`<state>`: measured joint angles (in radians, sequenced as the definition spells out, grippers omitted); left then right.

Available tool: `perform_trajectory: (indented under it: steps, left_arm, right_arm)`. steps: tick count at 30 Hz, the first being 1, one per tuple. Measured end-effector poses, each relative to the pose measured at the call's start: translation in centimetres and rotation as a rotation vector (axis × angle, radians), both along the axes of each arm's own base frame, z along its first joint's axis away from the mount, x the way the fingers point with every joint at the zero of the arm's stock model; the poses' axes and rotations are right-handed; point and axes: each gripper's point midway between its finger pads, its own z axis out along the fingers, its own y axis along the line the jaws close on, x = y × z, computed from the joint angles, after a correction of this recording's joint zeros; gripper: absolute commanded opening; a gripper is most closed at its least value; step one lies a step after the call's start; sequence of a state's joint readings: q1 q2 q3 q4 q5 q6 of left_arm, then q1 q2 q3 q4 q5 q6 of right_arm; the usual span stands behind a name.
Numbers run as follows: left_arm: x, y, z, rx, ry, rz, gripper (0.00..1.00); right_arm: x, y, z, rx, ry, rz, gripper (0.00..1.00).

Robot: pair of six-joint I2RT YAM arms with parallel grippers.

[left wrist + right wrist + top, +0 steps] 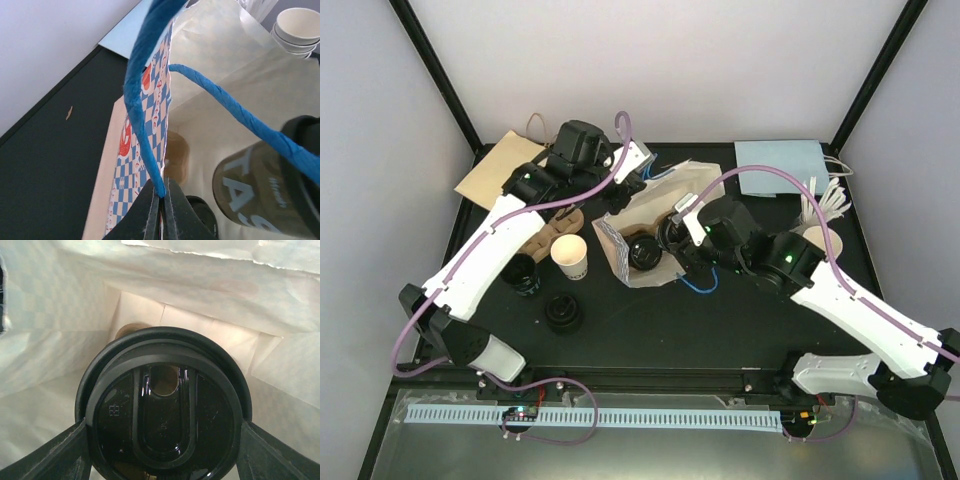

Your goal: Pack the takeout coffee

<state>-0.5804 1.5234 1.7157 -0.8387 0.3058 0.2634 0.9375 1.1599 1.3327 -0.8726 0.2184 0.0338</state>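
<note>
A white paper bag (pixel 665 205) with blue rope handles stands mid-table, its mouth upward. My left gripper (pixel 638 170) (pixel 162 192) is shut on one blue handle (pixel 142 125) at the bag's rim and holds it up. In the bag's mouth my right gripper (pixel 675 235) (pixel 164 427) is shut on a coffee cup (pixel 255 192) with a black lid (pixel 165 405), and both fingers (pixel 65 455) press its sides. A second black-lidded cup (pixel 645 252) stands down inside the bag.
A white lidless cup (pixel 570 256), a dark cup (pixel 523 272) and a black lid (pixel 564 312) stand left of the bag by a cardboard carrier (pixel 542 232). A brown bag (pixel 498 165) lies far left, a pale blue bag (pixel 780 160) far right, stacked cups (pixel 817 237) beside it.
</note>
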Motion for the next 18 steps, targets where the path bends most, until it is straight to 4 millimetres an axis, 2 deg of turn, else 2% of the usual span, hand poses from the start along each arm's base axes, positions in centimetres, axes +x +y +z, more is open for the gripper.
perform_trajectory:
  steps: [4,7,11,15,18]
  left_arm:
    - [-0.9,-0.1,1.0,-0.016,-0.043,-0.022,0.02]
    - [-1.6,0.0,1.4,-0.022,-0.068,-0.036,0.02]
    - [-2.5,-0.3,1.5,-0.02,-0.079,-0.063,0.01]
    - [-2.9,-0.6,1.2,-0.015,-0.08,-0.082,0.01]
    - [-3.3,-0.7,0.7,-0.009,-0.075,-0.09,0.02]
  right_arm:
    - [0.5,-0.1,-0.6,-0.025,-0.02,-0.016,0.65]
    - [0.4,-0.4,-2.0,-0.072,-0.033,-0.02,0.65]
    - [0.2,-1.2,-4.2,-0.143,-0.032,-0.025,0.65]
    - [0.0,-1.7,-4.6,-0.162,-0.04,-0.036,0.65]
    - [-0.9,-1.9,-5.4,-0.176,-0.04,-0.026,0.65]
